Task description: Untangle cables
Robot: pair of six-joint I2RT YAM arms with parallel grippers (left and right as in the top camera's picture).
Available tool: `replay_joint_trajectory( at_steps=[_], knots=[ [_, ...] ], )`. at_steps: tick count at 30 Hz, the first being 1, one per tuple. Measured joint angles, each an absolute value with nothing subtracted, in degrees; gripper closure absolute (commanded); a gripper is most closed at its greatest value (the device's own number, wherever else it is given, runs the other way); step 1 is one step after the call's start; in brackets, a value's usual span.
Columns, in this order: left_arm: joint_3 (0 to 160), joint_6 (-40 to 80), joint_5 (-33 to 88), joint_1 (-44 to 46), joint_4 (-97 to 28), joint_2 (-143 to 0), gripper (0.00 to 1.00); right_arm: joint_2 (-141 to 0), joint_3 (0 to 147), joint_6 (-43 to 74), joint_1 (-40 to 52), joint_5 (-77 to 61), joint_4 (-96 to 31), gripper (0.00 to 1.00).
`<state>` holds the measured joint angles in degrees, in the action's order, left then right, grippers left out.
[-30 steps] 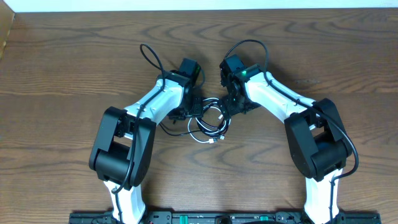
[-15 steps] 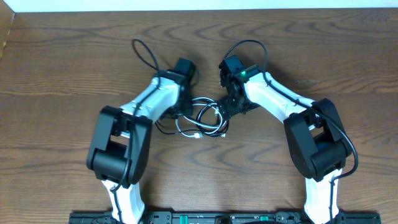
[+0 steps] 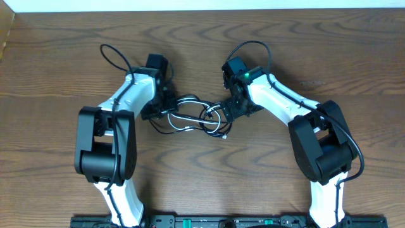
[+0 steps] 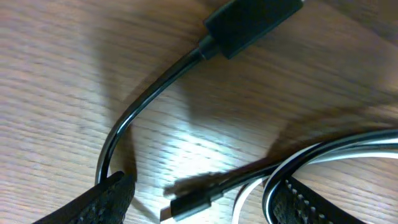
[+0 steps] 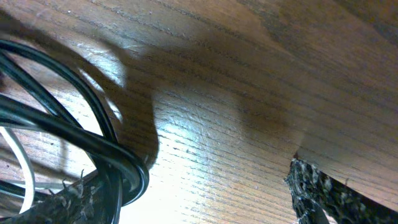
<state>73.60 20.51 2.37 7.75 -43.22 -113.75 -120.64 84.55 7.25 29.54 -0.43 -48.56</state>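
Two released tools, the left tool (image 4: 205, 202) and right tool (image 5: 199, 196), straddle the cables (image 3: 193, 118), so any pull may snag loops and tighten the tangle

Overhead evenly lit; left wrist view slightly blurry, table (image 4: 186, 143) glaring (cables (image 4: 140, 99) cast shadows).

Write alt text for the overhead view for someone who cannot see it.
A loose tangle of thin black and white cables lies on the brown wooden table, spread between the jaws of two white-and-black robot arms. The left arm and right arm lean inward toward it.
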Motion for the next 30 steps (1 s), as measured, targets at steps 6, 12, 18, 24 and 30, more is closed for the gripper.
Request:
replay_joint_trajectory(
  at_steps=[6, 12, 18, 24, 30],
  knots=[
    [73.65, 19.70, 8.14, 1.87, -43.83, -113.78, 0.28, -120.64, 84.55, 7.22, 29.61, -0.84, -48.03, 0.15],
    [73.65, 15.79, 20.14, -5.17, -43.40, -113.56, 0.26, -120.64, 84.49, 6.96, 29.58, 0.01, -48.38, 0.24],
    [73.49, 12.14, 26.96, -8.84, -43.22, -113.56, 0.25, -120.46, 84.44, 6.63, 29.45, -0.30, -48.62, 0.26],
    [72.25, 11.60, 28.45, -8.56, -43.24, -107.57, 0.25, -117.69, 85.78, 5.48, 29.04, -5.04, -50.28, 0.21],
    [72.29, 12.80, 28.95, -8.51, -44.93, -99.70, 0.59, -112.03, 86.98, 3.92, 28.73, -11.31, -52.14, 0.21]
  ],
)
